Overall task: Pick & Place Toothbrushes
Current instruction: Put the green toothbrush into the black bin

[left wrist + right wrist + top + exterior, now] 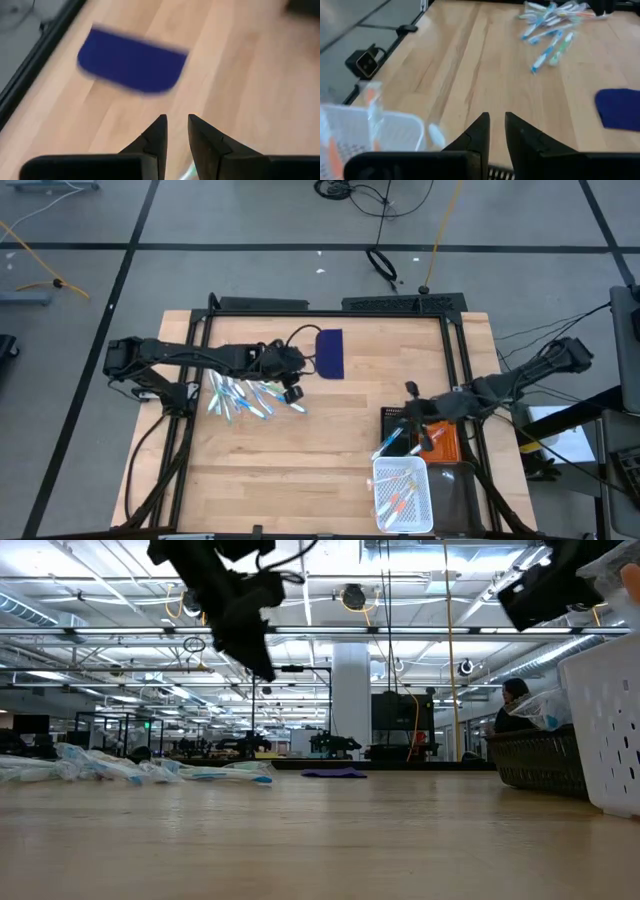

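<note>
The toothbrushes (245, 395), mostly light blue and white, lie in a loose pile on the wooden table at the left; they also show in the low view (130, 770) and the right wrist view (552, 25). My left gripper (292, 392) hangs above the pile's right end, tilted down, its fingers (177, 120) a narrow gap apart with nothing between the tips. My right gripper (405, 420) hovers above the table just beyond the white basket (403, 495), its fingers (496, 117) also slightly apart and empty. Several toothbrushes lie in the basket; one blue-and-white one (390, 442) slants over its far rim.
A dark blue flat rectangle (330, 352) lies on the table beyond the left gripper. A dark basket (540, 760) and an orange thing (442, 440) stand beside the white basket at the right. A black frame (330, 305) runs along the table's far and side edges.
</note>
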